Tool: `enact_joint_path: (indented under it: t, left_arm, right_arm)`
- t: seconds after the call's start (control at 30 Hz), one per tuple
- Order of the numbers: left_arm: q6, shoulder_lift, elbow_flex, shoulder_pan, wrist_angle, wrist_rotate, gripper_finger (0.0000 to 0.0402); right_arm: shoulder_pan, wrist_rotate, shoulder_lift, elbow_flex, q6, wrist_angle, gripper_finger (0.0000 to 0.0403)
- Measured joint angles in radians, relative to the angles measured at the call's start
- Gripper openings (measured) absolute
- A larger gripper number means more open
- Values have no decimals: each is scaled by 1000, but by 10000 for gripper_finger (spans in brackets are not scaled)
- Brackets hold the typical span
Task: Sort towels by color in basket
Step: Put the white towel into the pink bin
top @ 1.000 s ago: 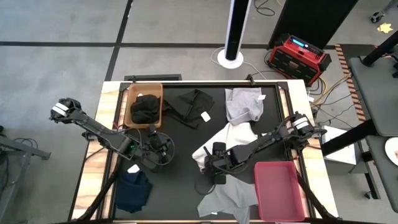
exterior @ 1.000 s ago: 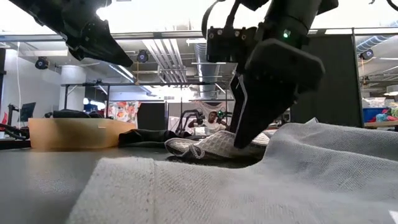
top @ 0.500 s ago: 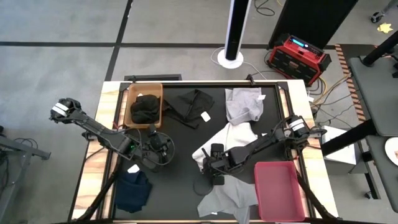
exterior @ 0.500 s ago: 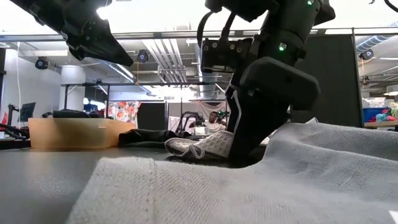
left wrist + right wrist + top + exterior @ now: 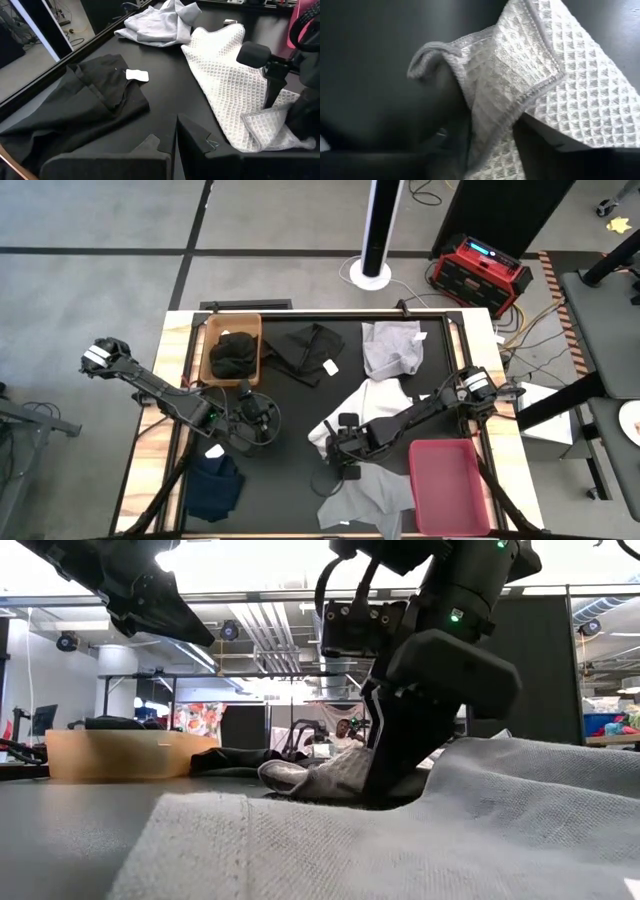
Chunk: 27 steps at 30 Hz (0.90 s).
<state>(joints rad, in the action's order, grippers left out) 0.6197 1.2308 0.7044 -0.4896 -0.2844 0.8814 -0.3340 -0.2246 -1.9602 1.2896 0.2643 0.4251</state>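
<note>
Right claw (image 5: 338,452) is down on the black bench (image 5: 290,410) near its middle, fingers pinching in on a raised fold at the corner of the white waffle-weave cloth towel (image 5: 372,402) — in the right wrist view that hemmed fold (image 5: 490,95) bunches up between them, though I can't yet call it a firm grip. This towel looks soft, light and floppy; I'd expect it to drape and trail when lifted, so a gathered corner or the stitched hem is the sensible place to hold, with enough cloth in the pinch that it doesn't slip out. Left claw (image 5: 262,418) waits with its fingers together, just left of centre. Other towels are scattered about: a black one with a white tag (image 5: 308,346) and a pale grey one (image 5: 392,345) toward the far edge, a grey one (image 5: 368,498) at the near edge beside the red bin (image 5: 450,485), a navy one (image 5: 213,485) at the near left corner — and a black one already in the tan basket (image 5: 209,352).
</note>
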Motion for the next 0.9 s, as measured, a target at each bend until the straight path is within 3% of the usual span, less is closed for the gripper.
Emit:
enact_joint_path:
  t: [0.23, 0.53, 0.7, 0.9]
  left_arm:
    - [0, 20, 0, 0, 0, 0, 0]
    - [-10, 28, 0, 0, 43, 0, 0]
    - [-130, 28, 0, 0, 159, -8, 8]
    - [-342, 24, 0, 0, 327, -166, 60]
  right_arm:
    - [0, -35, -1, 0, -20, 3, 18]
    - [-1, -73, 109, -5, -31, 10, 11]
    - [-24, -120, 221, -21, -58, 11, 10]
    - [-92, -228, 401, -92, -58, -21, 10]
